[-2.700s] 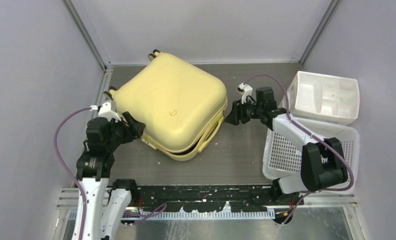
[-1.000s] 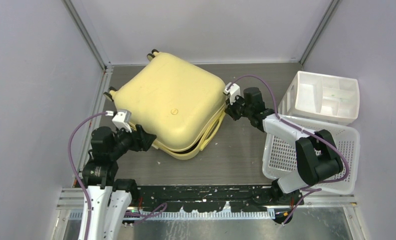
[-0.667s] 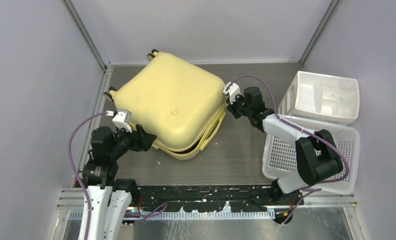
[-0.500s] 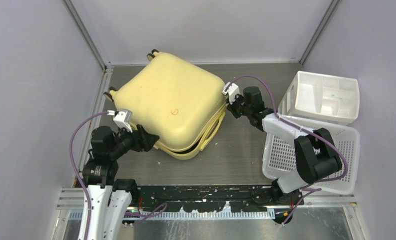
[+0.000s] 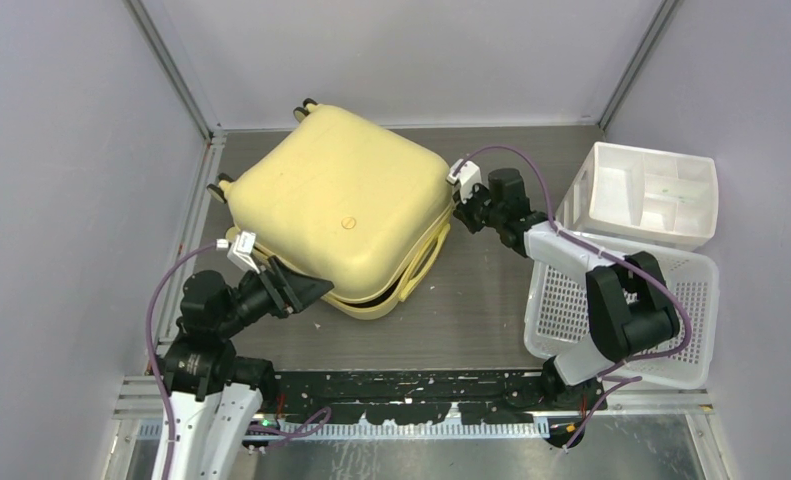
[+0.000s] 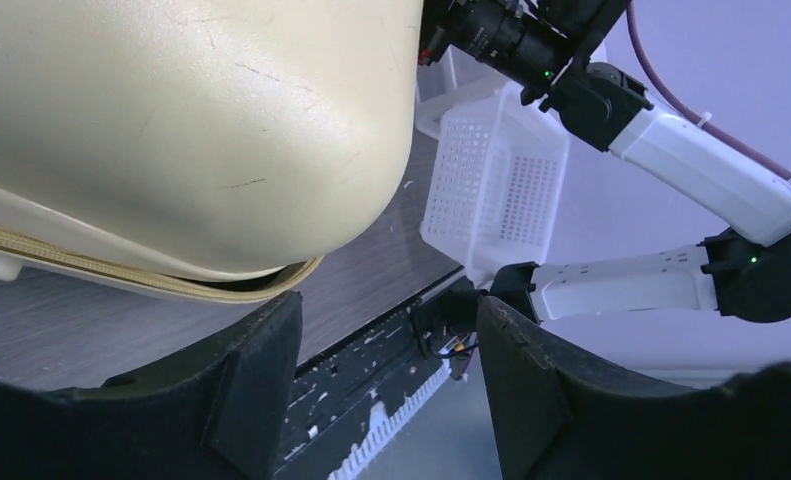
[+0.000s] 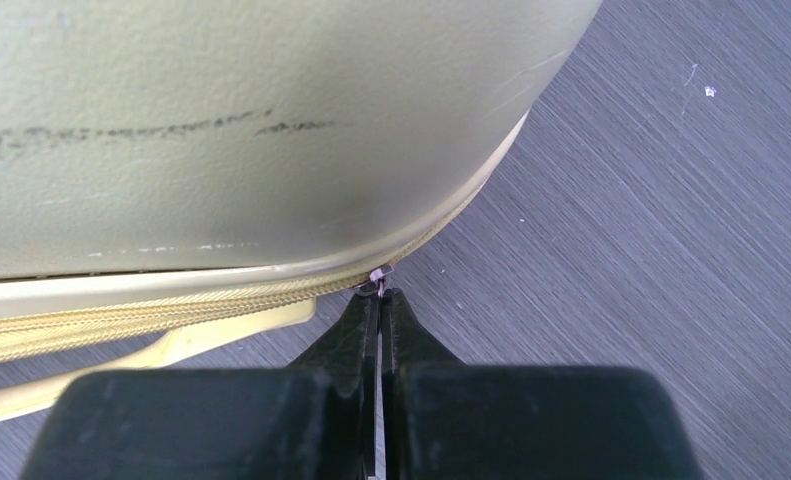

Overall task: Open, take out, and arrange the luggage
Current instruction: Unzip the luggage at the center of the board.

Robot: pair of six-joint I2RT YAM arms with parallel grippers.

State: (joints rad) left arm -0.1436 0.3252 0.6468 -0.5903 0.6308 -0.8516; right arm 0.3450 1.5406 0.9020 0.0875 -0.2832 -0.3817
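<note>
The pale yellow luggage (image 5: 341, 215) lies flat on the table, its wheels toward the far left. Its seam gapes slightly at the near corner (image 6: 261, 285). My right gripper (image 5: 458, 212) is at the case's right side, shut on the small metal zipper pull (image 7: 378, 277), which is pinched at its fingertips (image 7: 379, 295) against the zipper line. My left gripper (image 5: 311, 290) hovers open beside the near-left corner of the luggage (image 6: 171, 130). Nothing lies between its fingers (image 6: 389, 310).
A white perforated basket (image 5: 621, 310) stands at the right, and a white drawer bin (image 5: 651, 195) rests on its far end. The luggage's yellow carry handle (image 5: 421, 265) sticks out toward the near right. Grey walls close in on the left, back and right.
My left gripper has slid toward me and to the right along the luggage's near-left side, to its near corner. My right gripper has edged slightly farther back and has closed at the zipper.
</note>
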